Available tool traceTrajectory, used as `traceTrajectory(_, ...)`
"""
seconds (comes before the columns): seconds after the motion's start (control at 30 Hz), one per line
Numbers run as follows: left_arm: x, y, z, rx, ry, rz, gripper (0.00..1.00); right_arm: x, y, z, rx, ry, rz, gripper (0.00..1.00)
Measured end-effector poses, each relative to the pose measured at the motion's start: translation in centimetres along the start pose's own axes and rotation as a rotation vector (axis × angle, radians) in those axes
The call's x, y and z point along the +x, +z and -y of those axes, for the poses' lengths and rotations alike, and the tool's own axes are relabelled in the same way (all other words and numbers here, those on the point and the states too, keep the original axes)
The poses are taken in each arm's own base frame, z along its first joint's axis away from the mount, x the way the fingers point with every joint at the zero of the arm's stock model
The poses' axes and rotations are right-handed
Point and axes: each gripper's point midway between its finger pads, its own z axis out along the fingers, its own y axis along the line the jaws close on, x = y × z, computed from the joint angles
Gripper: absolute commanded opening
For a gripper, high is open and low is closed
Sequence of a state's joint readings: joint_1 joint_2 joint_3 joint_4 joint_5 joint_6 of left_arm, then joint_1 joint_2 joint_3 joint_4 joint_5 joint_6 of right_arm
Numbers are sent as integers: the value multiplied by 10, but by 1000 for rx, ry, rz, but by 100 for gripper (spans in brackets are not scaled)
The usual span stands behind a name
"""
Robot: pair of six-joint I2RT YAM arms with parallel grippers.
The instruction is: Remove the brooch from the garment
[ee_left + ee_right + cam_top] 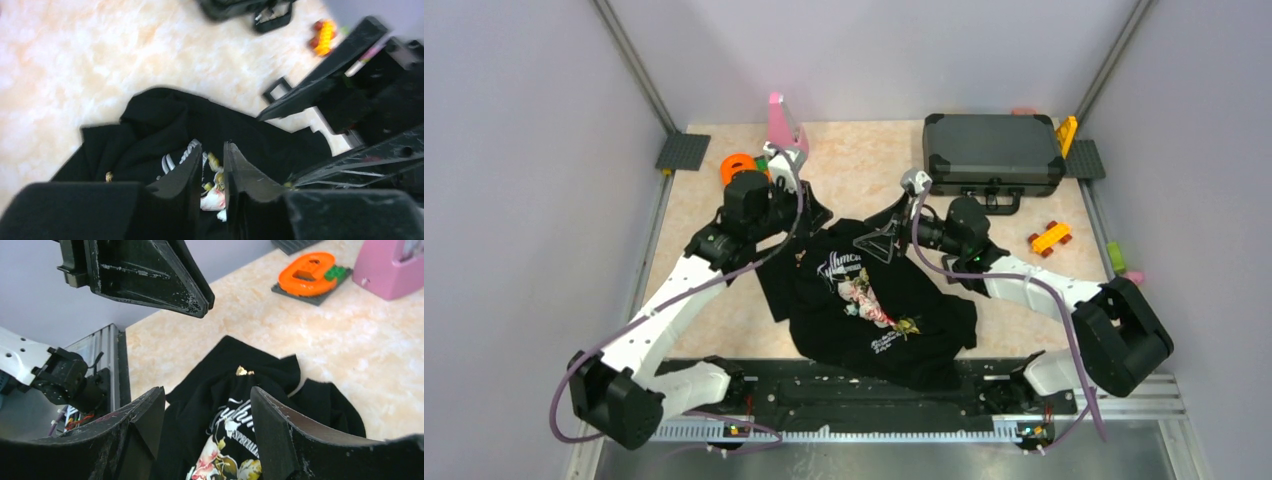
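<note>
The garment, a black T-shirt (874,305) with white script and a pink-white floral print, lies crumpled mid-table. The brooch (243,371), a tiny gold ornament, sits on a fold near the collar; it also shows in the left wrist view (109,176) at the shirt's left. My left gripper (812,215) hangs above the shirt's far edge with its jaws nearly together and nothing between them (213,147). My right gripper (882,240) is open and empty over the shirt's top, with the brooch a little beyond its fingertips (207,392).
A dark grey hard case (994,150) stands at the back right. An orange ring on a brick plate (738,166) and a pink object (781,122) sit at the back left. A yellow-red toy (1049,237) lies at the right. A small black frame (276,89) lies by the shirt.
</note>
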State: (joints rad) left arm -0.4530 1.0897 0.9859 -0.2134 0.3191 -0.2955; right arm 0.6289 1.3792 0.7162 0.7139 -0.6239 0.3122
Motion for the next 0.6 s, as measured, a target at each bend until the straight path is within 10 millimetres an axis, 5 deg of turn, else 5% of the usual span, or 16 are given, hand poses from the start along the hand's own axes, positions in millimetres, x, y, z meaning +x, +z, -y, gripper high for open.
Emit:
traceTrajectory(0.2, 58, 5, -53, -268, -71, -219, 42, 24, -6, 15, 85, 63, -74, 64)
traceTrajectory(0.33, 109, -6, -92, -468, -128, -314, 21, 41, -11, 21, 118, 91, -108, 63)
traceTrajectory(0.43, 143, -10, -116, -544, -198, -380, 27, 51, -9, 26, 128, 111, -129, 63)
traceTrajectory(0.6, 163, -11, -147, -593, -304, -409, 28, 68, -9, 31, 136, 137, -161, 63)
